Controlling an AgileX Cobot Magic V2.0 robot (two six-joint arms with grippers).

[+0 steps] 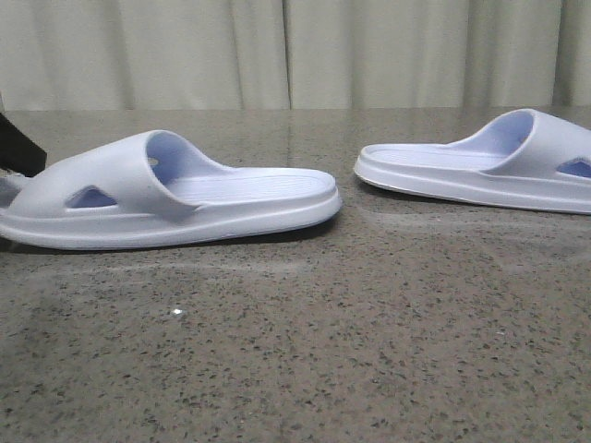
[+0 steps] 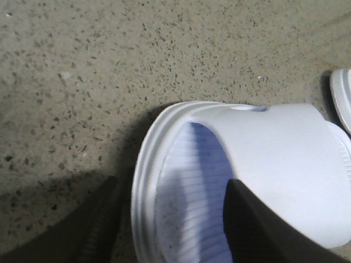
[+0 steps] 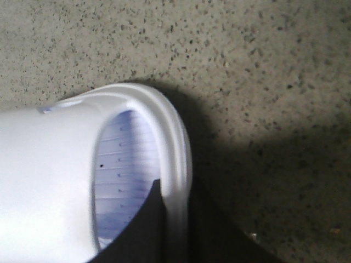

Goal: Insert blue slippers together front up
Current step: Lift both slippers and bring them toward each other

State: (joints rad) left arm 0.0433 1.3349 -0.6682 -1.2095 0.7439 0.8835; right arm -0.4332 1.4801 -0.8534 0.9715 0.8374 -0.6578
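Note:
Two pale blue slippers lie sole-down on the speckled table, heels facing each other: the left slipper (image 1: 175, 194) and the right slipper (image 1: 480, 161). In the left wrist view my left gripper (image 2: 175, 224) is open and straddles the toe rim of the left slipper (image 2: 285, 164); one finger (image 2: 98, 230) is outside over the table, the other (image 2: 258, 230) over the strap. In the right wrist view my right gripper (image 3: 178, 230) is shut on the toe rim of the right slipper (image 3: 49, 181), one finger inside on the ribbed footbed, one outside.
The speckled stone table (image 1: 295, 351) runs back to a pale curtain (image 1: 295, 51). A dark part of my left arm (image 1: 18, 148) shows at the far left. The right slipper's heel edge (image 2: 343, 98) shows in the left wrist view.

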